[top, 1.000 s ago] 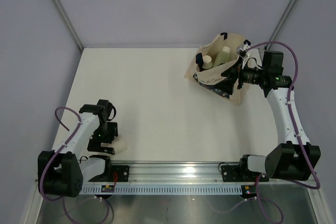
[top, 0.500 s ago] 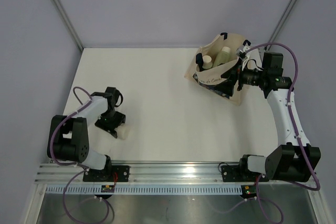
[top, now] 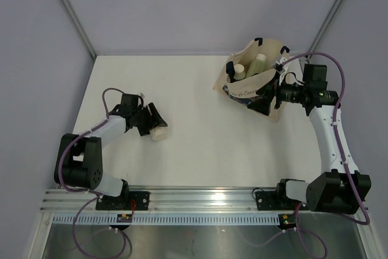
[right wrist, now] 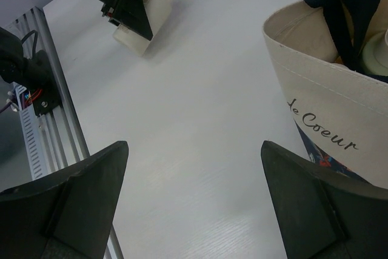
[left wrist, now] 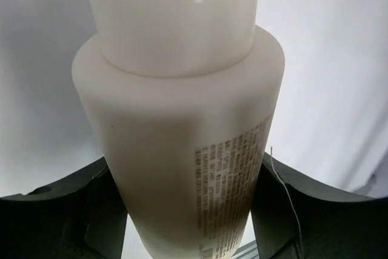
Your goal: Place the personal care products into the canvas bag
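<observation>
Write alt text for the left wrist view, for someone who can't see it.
A cream-white tube with a broad cap fills the frame, gripped between the two dark fingers of the left hand at the bottom corners. Small brownish print runs down its side, too blurred to read, against a plain pale background.

cream-white tube (left wrist: pixel 182 150) cut off top and bottom, canvas bag (right wrist: pixel 327 107) cropped at right edge

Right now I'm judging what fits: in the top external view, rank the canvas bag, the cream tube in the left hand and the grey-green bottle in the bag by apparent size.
1. canvas bag, clearly largest.
2-3. cream tube and grey-green bottle: alike, both partly hidden, so unranked.
</observation>
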Robot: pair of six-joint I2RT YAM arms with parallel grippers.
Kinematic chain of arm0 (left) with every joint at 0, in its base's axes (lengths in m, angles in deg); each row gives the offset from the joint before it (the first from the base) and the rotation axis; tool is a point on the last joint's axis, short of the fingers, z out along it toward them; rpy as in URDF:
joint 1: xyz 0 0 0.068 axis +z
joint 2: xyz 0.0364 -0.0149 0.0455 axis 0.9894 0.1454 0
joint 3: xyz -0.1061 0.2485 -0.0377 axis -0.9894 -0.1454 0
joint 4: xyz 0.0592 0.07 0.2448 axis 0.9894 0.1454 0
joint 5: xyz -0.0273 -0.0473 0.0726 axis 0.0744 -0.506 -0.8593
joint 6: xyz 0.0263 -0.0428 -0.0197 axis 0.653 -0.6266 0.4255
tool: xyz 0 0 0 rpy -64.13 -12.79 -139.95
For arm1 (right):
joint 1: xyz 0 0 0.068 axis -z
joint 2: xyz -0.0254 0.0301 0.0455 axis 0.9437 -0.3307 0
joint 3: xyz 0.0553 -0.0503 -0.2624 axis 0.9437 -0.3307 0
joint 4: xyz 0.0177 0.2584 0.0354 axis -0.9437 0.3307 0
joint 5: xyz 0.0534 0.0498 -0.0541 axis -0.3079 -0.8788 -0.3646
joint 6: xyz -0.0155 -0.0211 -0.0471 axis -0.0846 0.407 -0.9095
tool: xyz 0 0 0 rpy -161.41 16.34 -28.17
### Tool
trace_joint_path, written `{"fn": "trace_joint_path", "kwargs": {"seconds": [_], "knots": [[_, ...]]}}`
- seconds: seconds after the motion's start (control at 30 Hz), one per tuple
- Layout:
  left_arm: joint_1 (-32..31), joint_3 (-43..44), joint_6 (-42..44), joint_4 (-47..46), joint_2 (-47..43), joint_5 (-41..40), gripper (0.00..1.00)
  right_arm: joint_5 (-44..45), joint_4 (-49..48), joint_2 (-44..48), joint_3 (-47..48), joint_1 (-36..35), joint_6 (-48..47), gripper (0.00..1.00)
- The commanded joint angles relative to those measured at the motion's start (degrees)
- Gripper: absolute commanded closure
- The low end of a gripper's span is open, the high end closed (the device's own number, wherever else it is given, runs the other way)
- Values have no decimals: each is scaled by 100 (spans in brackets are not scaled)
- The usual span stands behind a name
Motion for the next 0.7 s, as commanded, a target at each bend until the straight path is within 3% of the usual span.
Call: {"fn": "trace_joint_path", "kwargs": {"seconds": [0.0,0.2,0.3,0.47,0.53,0.57,0.6,0.67], "knots": [[-43,-164,323,-2213,-249,1609,100,47,296,220,9,-5,-191,1],[-270,-674,-336,-4402,-135,2919,100,-349,596,185,-139,-93,-412,1],[-666,-587,-608,-5028,-91,3288,100,63,457,36,-271,-714,-140,0],[-1578,-314,-1179,-5760,-117,3369,100,1030,-352,-341,-360,-1884,1159,1],[-1895,-340,-1468,-6207,-196,3220,100,1110,-1063,-561,-351,-2009,2187,0],[-1984,-358,-1566,-6357,-214,3184,100,1145,-1761,-614,-360,-2053,2669,0],[-2072,-358,-1645,-6611,-231,3131,100,1206,-2203,-658,-473,-2079,3753,0],[-2318,-358,-1742,-6770,-249,2964,100,1242,-3648,-650,-928,-2202,4647,0]]}}
